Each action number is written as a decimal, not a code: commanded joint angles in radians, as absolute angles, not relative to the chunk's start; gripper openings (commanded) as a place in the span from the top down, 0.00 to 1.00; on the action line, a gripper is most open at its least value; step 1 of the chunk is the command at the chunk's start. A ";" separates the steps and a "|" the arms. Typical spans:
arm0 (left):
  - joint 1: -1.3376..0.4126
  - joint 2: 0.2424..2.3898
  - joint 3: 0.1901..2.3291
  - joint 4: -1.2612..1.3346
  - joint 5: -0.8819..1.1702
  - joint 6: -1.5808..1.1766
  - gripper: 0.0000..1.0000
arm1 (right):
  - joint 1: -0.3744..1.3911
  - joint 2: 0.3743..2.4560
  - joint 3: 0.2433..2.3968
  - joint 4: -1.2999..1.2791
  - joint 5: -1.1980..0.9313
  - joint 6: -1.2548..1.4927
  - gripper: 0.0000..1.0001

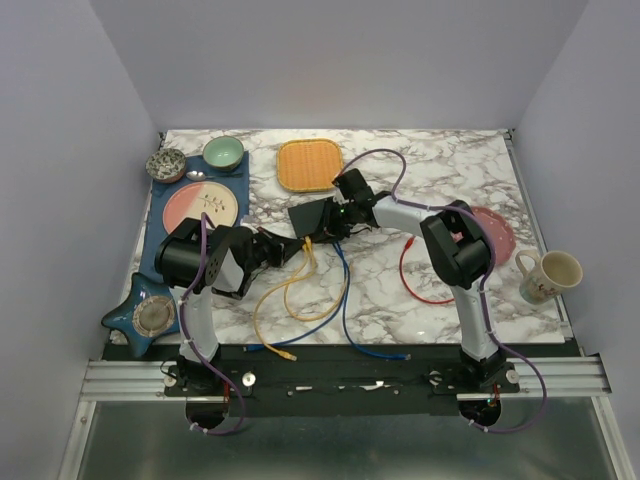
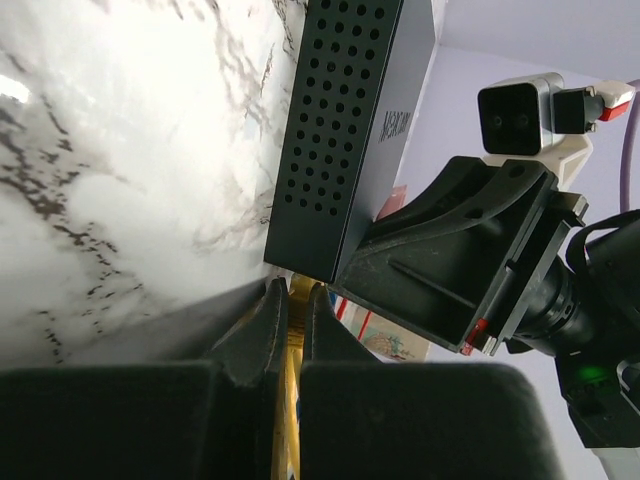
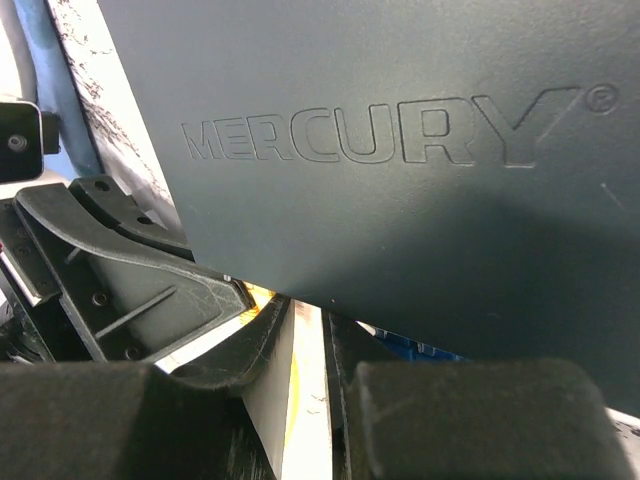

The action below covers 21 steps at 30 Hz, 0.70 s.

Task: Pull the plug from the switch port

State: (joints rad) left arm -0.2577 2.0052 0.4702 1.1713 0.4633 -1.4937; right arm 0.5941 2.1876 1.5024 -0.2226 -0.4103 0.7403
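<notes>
**Both arms at the black switch in the middle of the desk**

The switch [image 1: 312, 217] is a flat, matte black box. One long narrow side [image 2: 335, 130] carries rows of small round holes, and the broad face [image 3: 400, 200] has the raised word MERCURY on it. The sockets are not visible in any view. The box lies flat on the marble desk [image 1: 440, 160], near the centre and a little toward the far side.

The right fingers [image 2: 430, 250] are slightly open at the switch's near corner, with one finger flat against the lettered face. The left fingers [image 2: 262, 330] are closed on the yellow cable [image 2: 292, 380], just by the near end of the switch. The plug itself is hidden between them. The two arms meet very closely here.

The yellow cable and the blue cables [image 1: 343, 305] run in loops from the switch toward the near edge. A red cable [image 1: 403, 275] curves under the right arm. An orange tray [image 1: 309, 165] lies just behind the switch. There is bare marble at the far right, and grey walls close the desk on three sides.
</notes>
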 commanded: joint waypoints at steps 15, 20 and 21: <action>-0.400 2.011 0.466 0.959 0.574 -1.442 1.00 | 0.588 2.235 1.549 -0.144 -0.393 0.756 0.75; -0.419 2.019 0.474 0.951 0.580 -1.437 1.00 | 0.588 2.244 1.560 -0.140 -0.402 0.767 0.75; -0.423 2.023 0.480 0.950 0.581 -1.439 1.00 | 0.589 2.244 1.562 -0.140 -0.403 0.769 0.75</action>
